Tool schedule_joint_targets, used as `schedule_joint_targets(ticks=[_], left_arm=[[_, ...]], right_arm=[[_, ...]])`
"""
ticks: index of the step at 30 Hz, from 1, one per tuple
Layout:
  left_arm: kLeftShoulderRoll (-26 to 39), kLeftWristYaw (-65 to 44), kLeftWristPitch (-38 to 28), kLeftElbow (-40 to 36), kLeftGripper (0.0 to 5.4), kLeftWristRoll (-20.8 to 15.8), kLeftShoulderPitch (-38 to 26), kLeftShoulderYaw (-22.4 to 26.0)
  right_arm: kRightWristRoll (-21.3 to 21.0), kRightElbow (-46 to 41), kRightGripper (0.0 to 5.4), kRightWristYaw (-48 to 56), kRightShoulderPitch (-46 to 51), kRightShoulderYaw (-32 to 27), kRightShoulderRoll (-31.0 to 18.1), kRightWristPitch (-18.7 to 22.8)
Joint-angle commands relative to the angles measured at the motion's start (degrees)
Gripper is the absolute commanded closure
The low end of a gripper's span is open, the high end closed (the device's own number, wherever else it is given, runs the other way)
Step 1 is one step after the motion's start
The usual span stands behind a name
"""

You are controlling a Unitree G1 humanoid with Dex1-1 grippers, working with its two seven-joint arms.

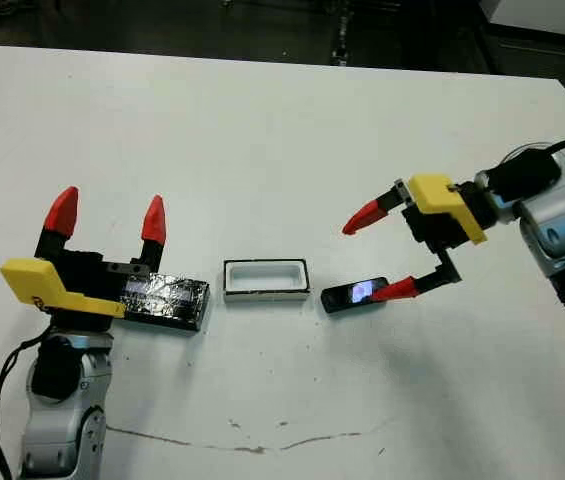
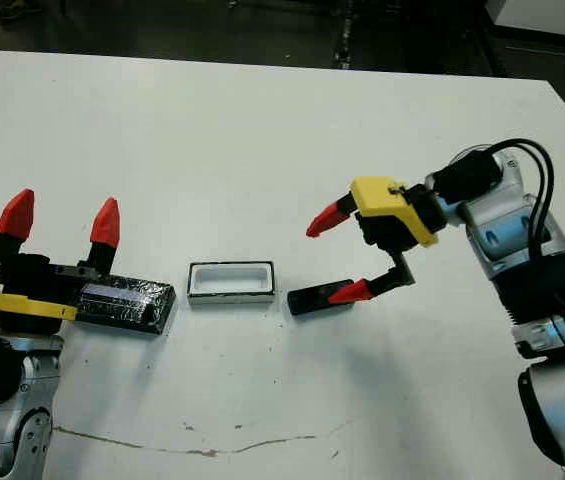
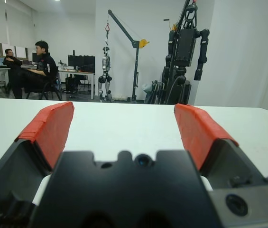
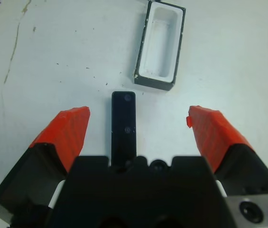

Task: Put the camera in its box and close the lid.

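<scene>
On the white tabletop [image 1: 262, 150], the spread left tool [image 1: 108, 222] sits over the speckled black lid [image 1: 167, 300]. Beside it lies the empty white box [image 1: 266, 278], then the glossy black camera [image 1: 354, 293], unlabelled, under the spread right tool [image 1: 379, 252].

Lid [image 1: 167, 299] left, box [image 1: 266, 277] middle, camera [image 1: 354, 293] right.

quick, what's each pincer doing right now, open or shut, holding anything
Left pincer: open, empty, by the lid.
Right pincer: open, holding nothing, fingers above the camera on the table.
</scene>
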Motion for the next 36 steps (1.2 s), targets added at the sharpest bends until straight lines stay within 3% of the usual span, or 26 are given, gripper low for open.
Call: schedule_joint_targets(ticks=[1,15,18,21,30,36], left_arm=[[0.43,-0.45,0.07,0.37,0.02,0.1,0.39,-0.04],[0.72,-0.79,0.71,0.01,0.02,0.14,0.99,-0.24],[0.5,-0.75,0.68,0.0,0.0,0.07,1.08,-0.29],[0.6,-1.05,1.17,-0.35,0.0,-0.59,0.67,-0.31],[0.59,-1.11,1.24,-0.25,0.0,-0.39,0.74,-0.2],[0.57,-1.32,1.19,-0.29,0.0,-0.42,0.79,-0.23]], right_arm=[[-1.52,0.11,0.0,-1.0,1.71,0.43,0.47,0.34],[-3.9,-3.99,0.0,-7.42,9.88,0.19,1.58,2.52],[-6.07,-4.94,0.75,-12.57,13.65,0.72,2.5,1.6],[-10.4,-5.42,0.95,-18.53,17.76,2.19,3.38,-1.21],[-10.2,-5.29,2.06,-19.69,17.94,3.16,2.82,-3.56],[-9.83,-6.02,2.88,-19.15,17.5,3.3,2.43,-1.82]])
